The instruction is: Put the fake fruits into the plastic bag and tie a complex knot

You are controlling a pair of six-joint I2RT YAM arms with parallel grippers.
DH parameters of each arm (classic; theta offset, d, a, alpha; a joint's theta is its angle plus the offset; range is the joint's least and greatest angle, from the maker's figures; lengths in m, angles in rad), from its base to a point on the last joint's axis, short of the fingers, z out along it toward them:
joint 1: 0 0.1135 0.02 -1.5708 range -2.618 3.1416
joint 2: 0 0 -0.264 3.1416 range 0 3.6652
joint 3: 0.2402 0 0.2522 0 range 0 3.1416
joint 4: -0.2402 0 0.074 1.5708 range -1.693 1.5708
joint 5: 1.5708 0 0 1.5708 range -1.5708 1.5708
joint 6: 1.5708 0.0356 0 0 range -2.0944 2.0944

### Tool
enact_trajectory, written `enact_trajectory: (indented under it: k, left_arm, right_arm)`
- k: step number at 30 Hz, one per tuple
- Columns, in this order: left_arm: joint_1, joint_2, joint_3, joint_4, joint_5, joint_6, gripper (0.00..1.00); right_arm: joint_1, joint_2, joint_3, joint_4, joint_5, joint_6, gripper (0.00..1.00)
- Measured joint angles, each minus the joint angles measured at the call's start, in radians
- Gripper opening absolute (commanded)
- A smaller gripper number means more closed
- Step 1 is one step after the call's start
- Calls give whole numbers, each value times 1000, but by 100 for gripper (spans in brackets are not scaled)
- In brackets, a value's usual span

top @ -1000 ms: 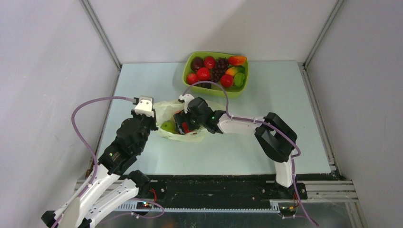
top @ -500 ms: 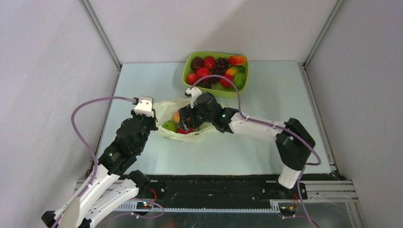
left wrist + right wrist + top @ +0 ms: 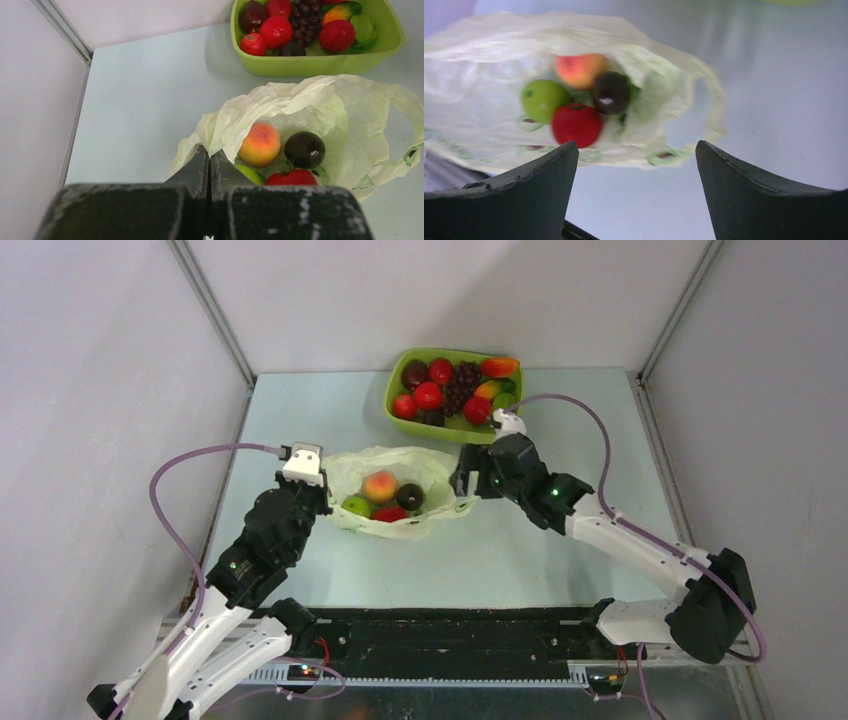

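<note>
The pale plastic bag point(image 3: 437, 469) lies open on the table, and no knot is in view. Inside it sit a peach point(image 3: 379, 486), a dark plum point(image 3: 409, 496), a green apple point(image 3: 355, 506) and a red apple point(image 3: 389, 514). My left gripper point(image 3: 323, 502) is shut on the bag's left rim point(image 3: 227, 131), its fingertips point(image 3: 200, 159) pinching the film beside the peach point(image 3: 259, 144). My right gripper point(image 3: 462, 481) stands open just right of the bag. In the right wrist view that gripper point(image 3: 636, 147) is empty, with the bag point(image 3: 479, 95) and red apple point(image 3: 576, 125) beyond it.
A lime-green tray point(image 3: 447, 432) at the back holds more fruits: red apples point(image 3: 428, 395), grapes point(image 3: 461, 386) and others. One bag handle loop point(image 3: 715, 107) lies toward the right gripper. Grey walls close in the table on three sides.
My right gripper has pulled out of the bag and swung back to the right, still open. The peach and plum now lie uncovered in the bag. The left gripper has kept its hold.
</note>
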Motion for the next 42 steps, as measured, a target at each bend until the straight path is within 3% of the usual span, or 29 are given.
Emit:
enact_trajectory:
  k: [8,20,35,37,39,42]
  left_arm:
    - [0,6,0,0,0,0,0]
    - [0,7,0,0,0,0,0]
    - [0,7,0,0,0,0,0]
    - [0,7,0,0,0,0,0]
    - [0,7,0,0,0,0,0]
    - [0,8,0,0,0,0,0]
  right_arm:
    - [-72,-108,-245,-35,81,127,83]
    - [-88,-70,-254,89,65,146,75]
    - [-88,39,-254,194,64,143,57]
    - [-88,55,-254,209,64,137,50]
    - [-88,75,-254,231,64,130,36]
    - [-90,108,-250,243,55,107,7]
